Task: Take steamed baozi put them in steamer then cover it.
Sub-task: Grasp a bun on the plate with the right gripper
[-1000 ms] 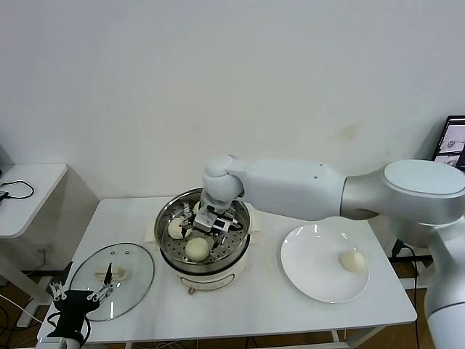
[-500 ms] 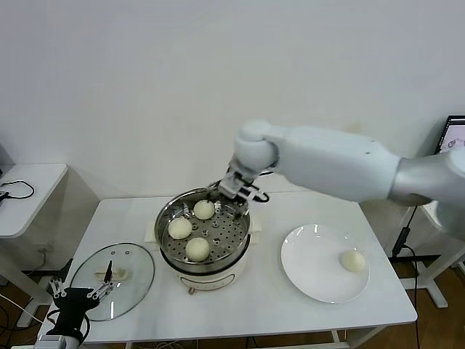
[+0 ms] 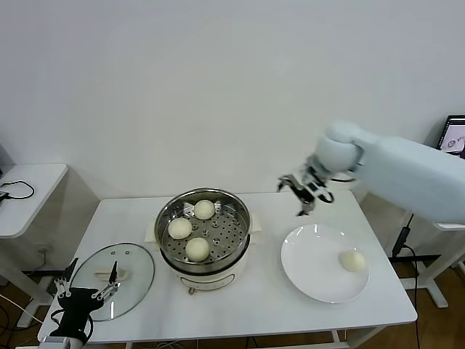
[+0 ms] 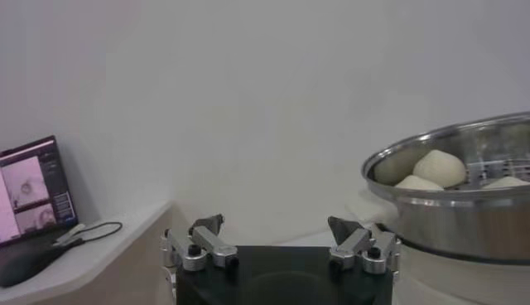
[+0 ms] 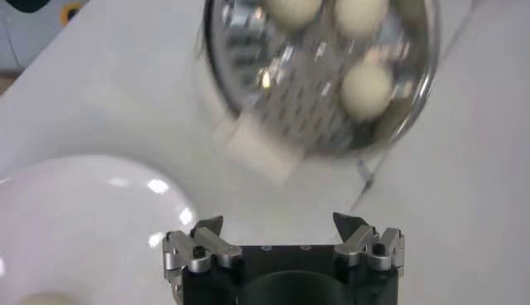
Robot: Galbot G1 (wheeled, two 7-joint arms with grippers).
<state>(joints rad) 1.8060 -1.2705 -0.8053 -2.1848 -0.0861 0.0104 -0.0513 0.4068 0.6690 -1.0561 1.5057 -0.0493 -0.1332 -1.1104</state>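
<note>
1. White wall behind, and in front of it a white surface [image 3: 247, 305] carrying all the cooking things
2. At the middle stands the steamer [image 3: 204, 236], a shiny steel pot on a cream base, uncovered
3. Three baozi [image 3: 197, 248] lie on its perforated tray: one at the back, one toward the left, one at the front
4. A fourth baozi [image 3: 353, 260] sits alone on the right part of a white plate [image 3: 309, 269], which lies to the right of the steamer, apart from it
5. The cover [image 3: 112, 271], clear glass with a cream handle, lies flat on the surface left of the steamer
6. The right end effector [image 3: 306, 190] hangs in the air above the surface, between steamer and plate and toward the back; its fingers are spread and carry nothing
7. The right wrist view looks down past those spread fingers at the steamer and the plate's edge
8. The left end effector [image 3: 81, 294] is low at the near left corner, just by the cover's near edge, fingers spread and empty
9. A small side table [image 3: 29, 190] with a black cable stands off to the left
</note>
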